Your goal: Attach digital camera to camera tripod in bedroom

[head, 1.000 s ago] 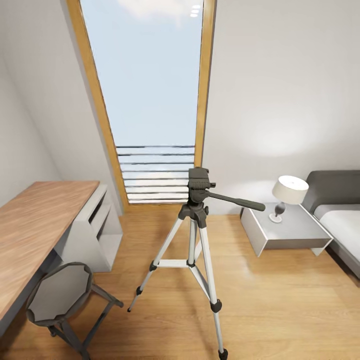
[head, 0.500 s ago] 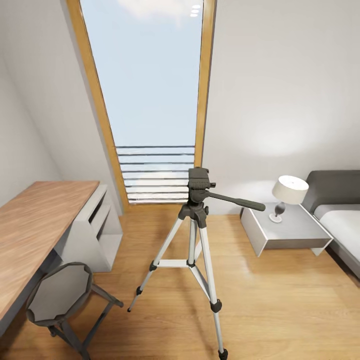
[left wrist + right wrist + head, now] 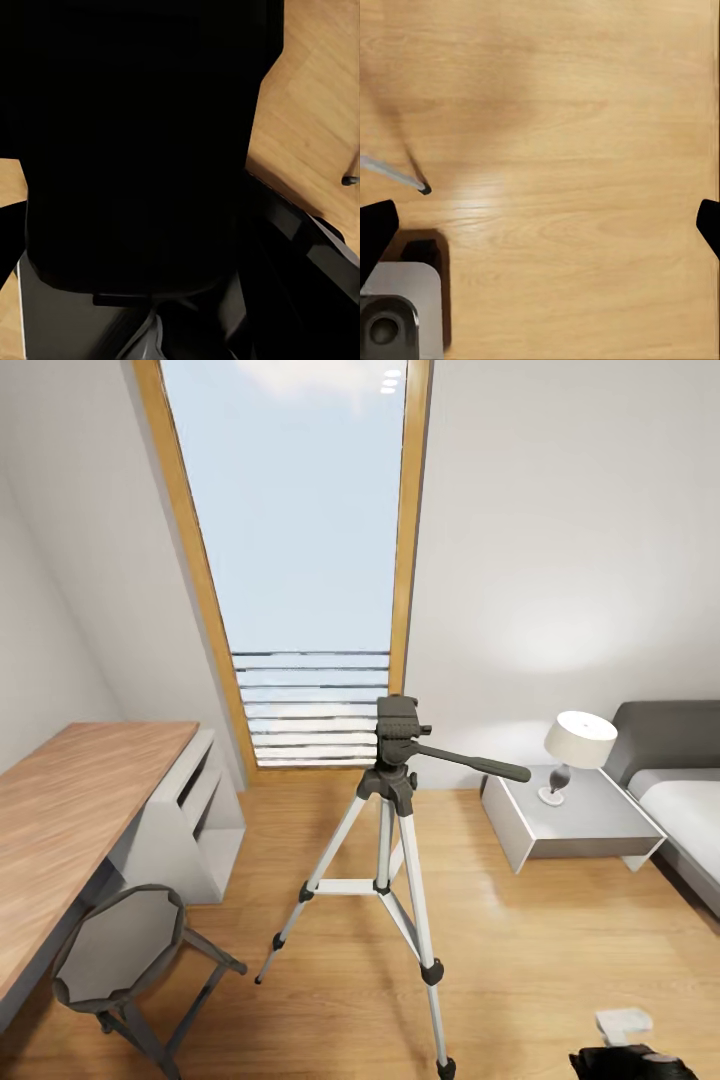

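**Pale wood floor, silver tripod, no camera mounted**

Pale wood boards cover the bedroom floor (image 3: 560, 940), running up to white walls and a tall window (image 3: 300, 550) framed in yellow-brown timber, with thin horizontal bars across its lower part. At the right edge stands the bed (image 3: 680, 800), grey-framed with a white mattress. On the left a desk (image 3: 70, 800) with a wood top and grey shelving runs along the wall, and a grey stool (image 3: 120, 950) with a many-sided seat sits just beside it. Between bed and window wall is a grey nightstand (image 3: 590, 830), and on it a small lamp (image 3: 578, 752) with a white shade.

The camera tripod (image 3: 385, 860) stands upright in the middle of the floor, one foot almost touching a leg of the stool, its three silver legs spread. Its black head is bare on top, and the long pan handle points toward the nightstand.

At the bottom right corner of the head view a dark shape (image 3: 630, 1063) with a pale grey block above it edges in; I cannot tell whether it is the digital camera or part of the arm.

In the right wrist view the right gripper (image 3: 544, 225) has its two black fingertips far apart at opposite edges, holding nothing, above bare boards, with one tripod foot (image 3: 425, 190) close by. The left wrist view is mostly blocked by black bodywork, so I cannot tell how the left gripper stands.
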